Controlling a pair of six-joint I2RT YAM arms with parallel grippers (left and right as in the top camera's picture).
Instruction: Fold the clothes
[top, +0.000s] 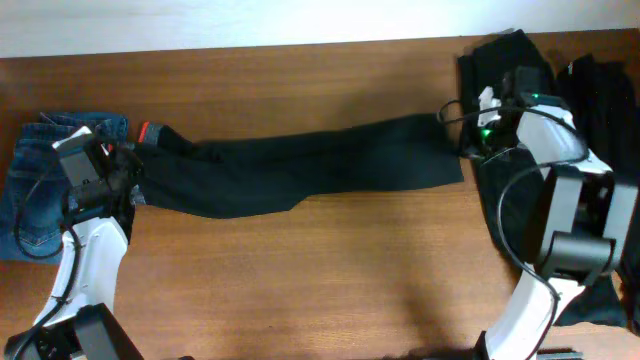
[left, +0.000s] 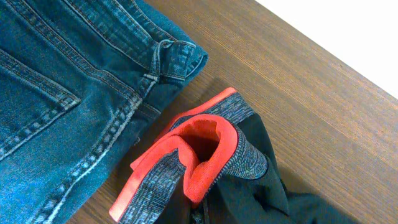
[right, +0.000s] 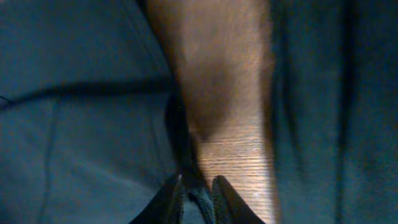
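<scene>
The black trousers (top: 300, 170) lie stretched across the table from left to right. Their red-orange lined waistband (top: 152, 132) is at the left end. In the left wrist view the waistband (left: 205, 149) stands up in a bunched loop running toward the bottom edge. My left gripper (top: 122, 165) is at the waistband; its fingertips are at the bottom edge of the wrist frame, and the cloth looks pinched. My right gripper (top: 468, 140) is at the leg end. Its fingers (right: 196, 182) are part open at a fold of black cloth (right: 93, 124) just above the wood.
Blue denim jeans (top: 40, 195) lie folded at the far left, close to the waistband; they also show in the left wrist view (left: 62, 93). More black garments (top: 505, 60) are piled at the back right and along the right edge (top: 610, 110).
</scene>
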